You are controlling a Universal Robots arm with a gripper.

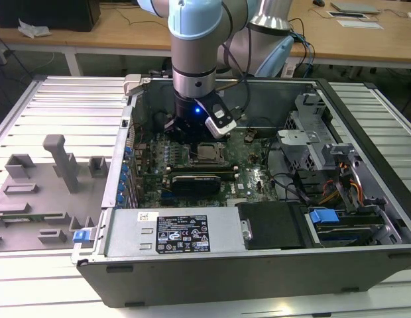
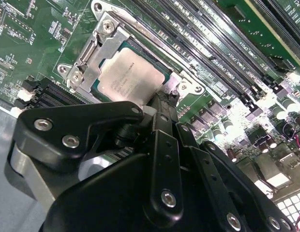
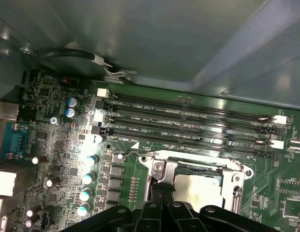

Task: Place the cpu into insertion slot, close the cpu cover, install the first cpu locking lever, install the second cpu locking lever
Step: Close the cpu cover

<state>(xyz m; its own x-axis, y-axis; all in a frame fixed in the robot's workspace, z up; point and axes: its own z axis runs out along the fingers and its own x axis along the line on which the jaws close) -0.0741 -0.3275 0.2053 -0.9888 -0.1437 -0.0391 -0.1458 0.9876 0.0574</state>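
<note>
The cpu (image 2: 133, 77) is seen seated in the insertion slot (image 3: 191, 167) beneath the lowered cpu cover (image 2: 99, 46), at whose corner the pincer (image 2: 162, 99) is held, drawn narrow.

A black label (image 1: 183, 233) with white print and marks lies on the power supply (image 1: 129, 240) in the exterior view, with a small white sticker (image 1: 148, 216) near it; nothing on either can be made out. White lettering runs along the memory slots (image 3: 188, 126) in the first wrist view. Faint engraved lines cross the cpu (image 2: 130, 79) in the second wrist view, too small to read.
</note>
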